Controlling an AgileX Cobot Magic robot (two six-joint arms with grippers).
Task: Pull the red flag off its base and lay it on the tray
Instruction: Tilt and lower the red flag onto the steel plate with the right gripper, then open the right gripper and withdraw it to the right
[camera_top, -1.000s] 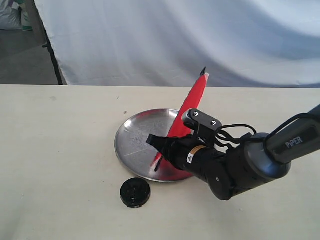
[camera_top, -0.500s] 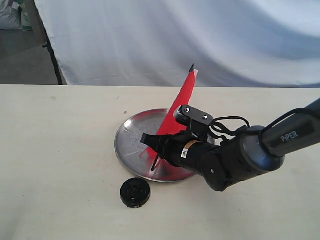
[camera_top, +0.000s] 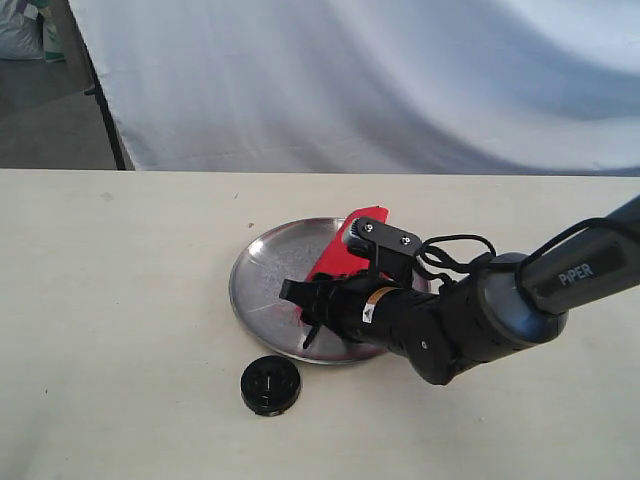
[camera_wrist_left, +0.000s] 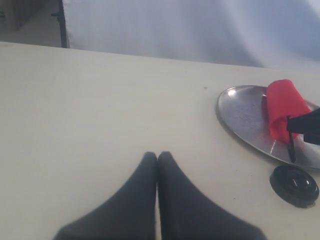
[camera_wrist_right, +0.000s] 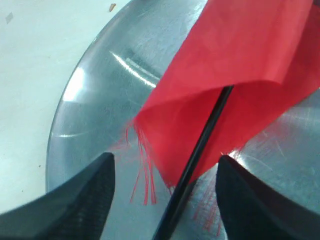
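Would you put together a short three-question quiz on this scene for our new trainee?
1. True or false: the small round black plastic base lies on the pale table, outside the round silver metal tray.
2. The right gripper is: A) shut on the base; B) open, with the stick of the red cloth flag between its fingers; C) out of view.
3. Fill in: the left gripper is ____.
Key: 1 true; 2 B; 3 shut.

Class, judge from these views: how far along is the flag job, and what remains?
Done: the base sits empty on the table, with the flag pulled out. In hand: the red flag lies over the tray inside the open right tool, seemingly released. Left: withdraw that arm. The left tool idles shut.
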